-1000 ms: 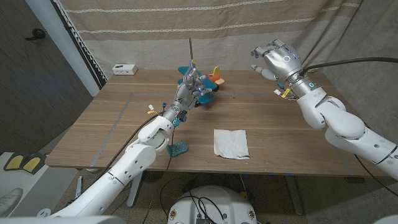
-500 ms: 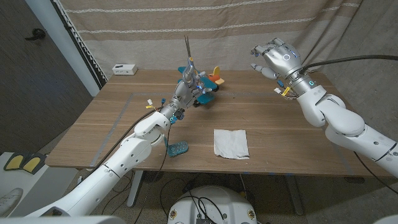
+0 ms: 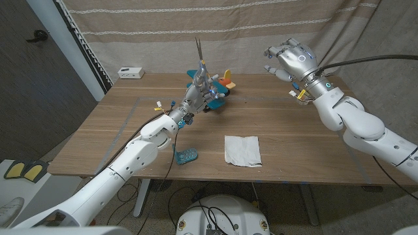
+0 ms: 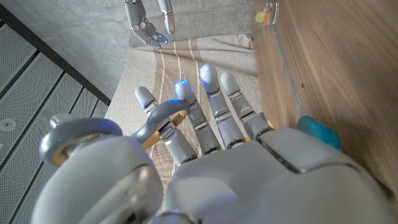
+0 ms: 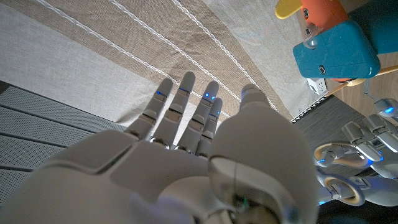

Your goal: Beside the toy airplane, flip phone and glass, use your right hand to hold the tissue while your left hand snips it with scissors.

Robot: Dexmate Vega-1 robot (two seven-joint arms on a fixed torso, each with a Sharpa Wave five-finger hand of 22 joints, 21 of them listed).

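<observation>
Landmark: white square tissue [image 3: 243,150], lying flat on the wooden table [image 3: 294,130] near its front edge.

Left hand [image 3: 202,91] is raised beyond the tissue, over the teal-and-orange toy airplane [image 3: 222,83], clamped on the metal scissors [image 3: 198,53]; the blades point straight up, slightly open. In the left wrist view a finger passes through a metal handle loop [image 4: 163,118].

Right hand [image 3: 290,59] hangs in the air well beyond and to the right of the tissue, fingers spread, holding nothing.

A small teal object [image 3: 185,155] lies just left of the tissue; cannot tell what it is.

Step in hand, as judged: bring both hands to the tissue; it is not held or cut yet.

To do it well: the right hand should pinch one edge and lift it, so a free edge hangs clear. The left hand should tilt the blades down, open them wider, then approach from the left, staying off the right fingers.
</observation>
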